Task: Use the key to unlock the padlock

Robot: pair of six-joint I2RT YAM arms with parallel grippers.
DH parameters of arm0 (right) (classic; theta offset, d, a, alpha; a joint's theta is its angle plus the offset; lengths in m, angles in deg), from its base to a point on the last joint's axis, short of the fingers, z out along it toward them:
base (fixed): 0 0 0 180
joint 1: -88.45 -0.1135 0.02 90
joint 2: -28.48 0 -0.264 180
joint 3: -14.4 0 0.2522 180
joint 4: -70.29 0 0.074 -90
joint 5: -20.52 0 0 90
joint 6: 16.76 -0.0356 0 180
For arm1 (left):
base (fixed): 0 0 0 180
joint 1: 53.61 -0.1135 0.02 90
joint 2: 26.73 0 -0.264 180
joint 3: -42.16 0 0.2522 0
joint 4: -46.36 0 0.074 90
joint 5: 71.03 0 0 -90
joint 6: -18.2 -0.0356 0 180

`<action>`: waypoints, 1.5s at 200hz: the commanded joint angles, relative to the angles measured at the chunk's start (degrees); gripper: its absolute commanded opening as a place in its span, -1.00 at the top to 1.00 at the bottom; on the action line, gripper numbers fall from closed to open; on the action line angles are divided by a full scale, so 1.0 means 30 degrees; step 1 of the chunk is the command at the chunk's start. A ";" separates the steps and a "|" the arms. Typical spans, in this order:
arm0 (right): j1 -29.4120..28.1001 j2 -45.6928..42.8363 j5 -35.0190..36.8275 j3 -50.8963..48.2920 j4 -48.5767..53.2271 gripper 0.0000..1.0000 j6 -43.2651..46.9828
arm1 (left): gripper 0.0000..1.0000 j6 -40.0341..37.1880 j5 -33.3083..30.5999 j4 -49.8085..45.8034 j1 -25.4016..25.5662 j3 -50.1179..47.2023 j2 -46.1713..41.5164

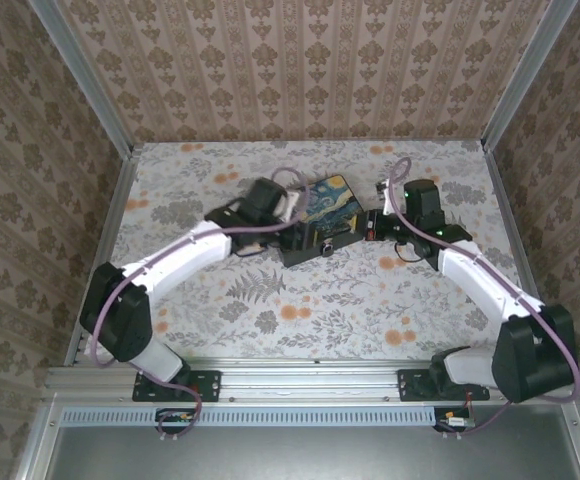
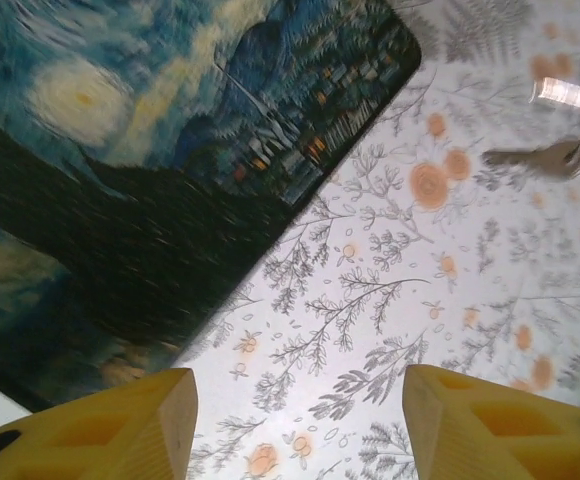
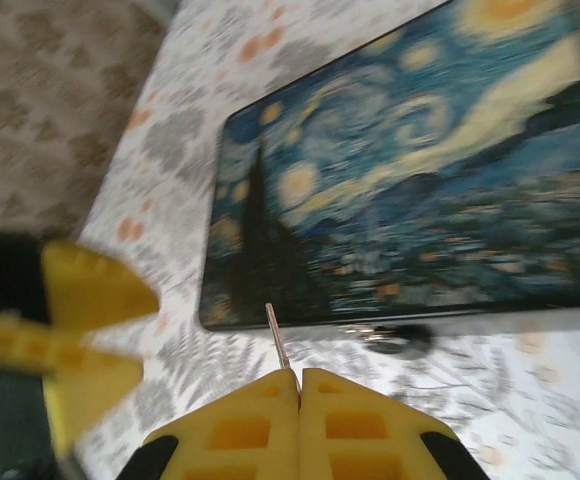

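Observation:
The thin grey key [image 3: 278, 336] sticks out from between the fingers of my right gripper [image 3: 300, 385], which is shut on it. The key's tip reaches the near corner of the box. The padlock [image 3: 398, 338], small, dark and blurred, hangs from the clasp at the box's front, to the right of the key and apart from it. From above, the padlock [image 1: 327, 247] sits between the two grippers. My left gripper [image 2: 300, 425] is open over bare tablecloth with nothing between its yellow fingers [image 3: 75, 340]. A blurred grey key-shaped piece [image 2: 540, 158] shows at the upper right.
The black box with the Starry Night lid [image 1: 322, 208] lies mid-table between both wrists. Patterned walls and metal rails [image 1: 120, 190] close in the table on three sides. Floral tablecloth [image 1: 310, 300] spreads in front of the box.

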 commanded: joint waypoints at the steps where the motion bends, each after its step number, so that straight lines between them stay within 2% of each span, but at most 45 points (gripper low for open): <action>1: 0.0333 -0.1667 0.3330 -0.0623 0.1831 1.00 -0.1098 | -0.18 0.4655 -0.7965 0.0647 0.2506 -0.0138 0.0275; 27: 0.0879 -0.2130 0.4648 -0.0540 0.3393 1.00 -0.1369 | -0.26 0.6593 -1.1495 -0.0272 0.4560 0.1822 0.2987; 37: 0.1074 -0.2323 0.4971 -0.0654 0.3589 1.00 -0.1559 | -0.27 0.7348 -1.1981 -0.0356 0.4976 0.2467 0.4067; 75: 0.2711 -0.3253 0.4969 -0.1432 0.4054 1.00 -0.1928 | -0.28 1.0158 -1.2389 -0.0125 0.5280 0.3790 0.7104; 103: 0.3785 -0.3692 0.4312 -0.1799 0.4067 1.00 -0.1719 | -0.28 0.9973 -1.2197 0.0138 0.5140 0.5317 0.8977; 133: 0.4104 -0.3364 0.3737 -0.1569 0.4142 1.00 -0.1182 | -0.26 1.0760 -1.2742 -0.1262 0.5133 0.7222 1.0718; 188: 0.4163 -0.2990 0.3097 -0.1182 0.4093 1.00 -0.0877 | -0.22 1.2151 -1.4486 -0.5047 0.5036 0.9416 1.2069; 238: 0.4161 -0.2809 0.2873 -0.1113 0.3851 1.00 -0.1049 | -0.19 1.2351 -1.4758 -0.4581 0.4692 0.9644 1.2995; 285: 0.4156 -0.2552 0.2525 -0.1037 0.3841 1.00 -0.0952 | -0.07 1.1973 -1.5136 -0.3681 0.4308 0.9824 1.3584; 300: 0.4163 -0.2466 0.2342 -0.1122 0.3734 1.00 -0.1001 | 0.04 1.1830 -1.5312 -0.3624 0.4276 0.9929 1.3714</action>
